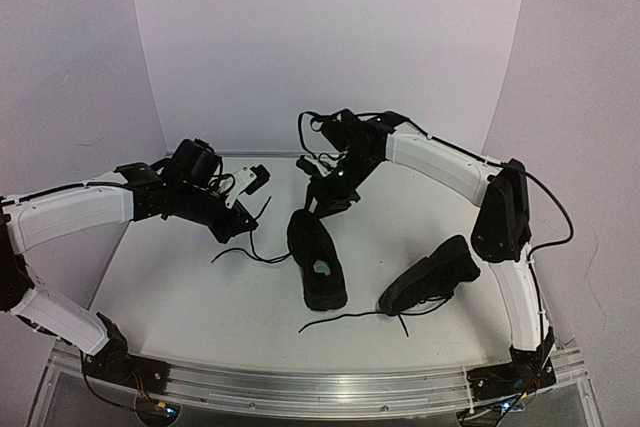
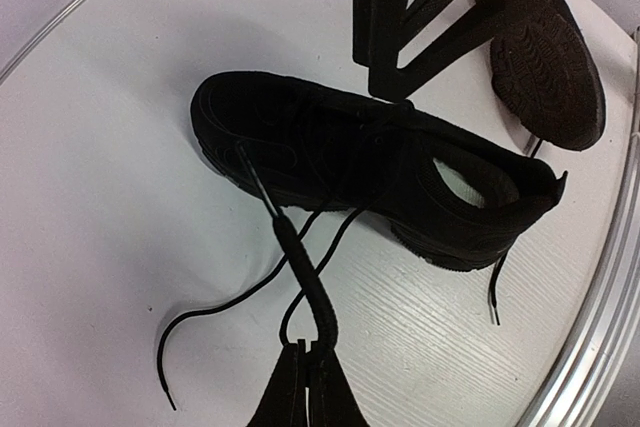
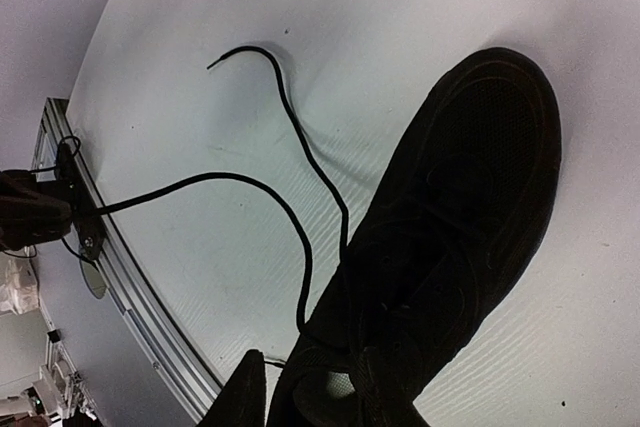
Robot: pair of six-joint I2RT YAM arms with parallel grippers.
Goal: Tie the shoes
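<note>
Though the left gripper (image 2: pixel 303 357) is clamped on one lace (image 2: pixel 300 257), both shoes (image 1: pixel 318 259) lie untied, and the right gripper (image 1: pixel 322 199) has an opening I cannot tell.

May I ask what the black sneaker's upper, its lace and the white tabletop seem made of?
The black low-top sneaker's upper looks like matte mesh fabric: fine weave shows at the toe. Its thin black lace seems woven cord, limp and curling. The white tabletop is possibly painted wood, faintly grained.
</note>
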